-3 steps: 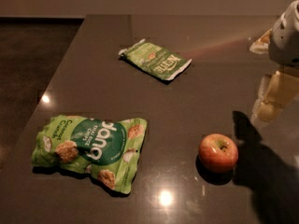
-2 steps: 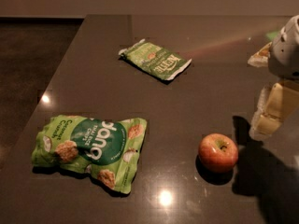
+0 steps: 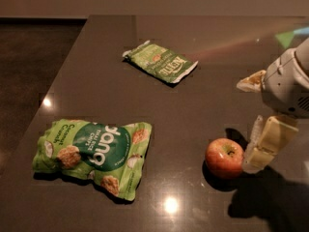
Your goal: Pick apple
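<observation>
The apple (image 3: pixel 224 157) is small, round and red-orange with a yellowish stem dimple. It sits on the dark table (image 3: pixel 120 105) toward the front right. My gripper (image 3: pixel 245 125) comes in from the right edge, just right of the apple and slightly above it. It is open. The lower finger (image 3: pixel 268 141) hangs above the tabletop right beside the apple's right side. The upper finger (image 3: pixel 251 82) points left, well above the apple. Nothing is held.
A large green snack bag (image 3: pixel 94 153) lies at the front left. A smaller green packet (image 3: pixel 161 62) lies at the back centre. The table's left edge (image 3: pixel 58 81) drops to a dark floor. My arm casts a shadow at the front right.
My gripper has moved down and to the left, closing in on the apple's right side. The apple and both bags have not moved.
</observation>
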Available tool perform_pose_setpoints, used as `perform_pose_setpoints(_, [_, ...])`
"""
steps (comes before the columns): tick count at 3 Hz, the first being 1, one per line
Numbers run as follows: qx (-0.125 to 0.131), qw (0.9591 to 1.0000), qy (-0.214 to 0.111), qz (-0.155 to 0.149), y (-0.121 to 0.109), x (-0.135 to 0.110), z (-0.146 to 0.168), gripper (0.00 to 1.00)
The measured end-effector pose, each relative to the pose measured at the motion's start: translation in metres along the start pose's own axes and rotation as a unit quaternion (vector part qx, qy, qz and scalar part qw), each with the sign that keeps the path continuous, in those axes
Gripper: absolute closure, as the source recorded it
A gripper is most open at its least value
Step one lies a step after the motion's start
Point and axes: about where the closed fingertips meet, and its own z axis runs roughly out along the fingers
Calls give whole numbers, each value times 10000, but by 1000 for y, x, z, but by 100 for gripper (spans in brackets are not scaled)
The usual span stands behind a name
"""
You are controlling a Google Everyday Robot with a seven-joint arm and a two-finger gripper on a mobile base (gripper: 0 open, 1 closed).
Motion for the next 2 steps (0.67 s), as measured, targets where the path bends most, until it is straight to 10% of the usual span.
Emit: perform_pose_setpoints(2, [-149, 9989, -173, -404, 26, -13, 40, 0])
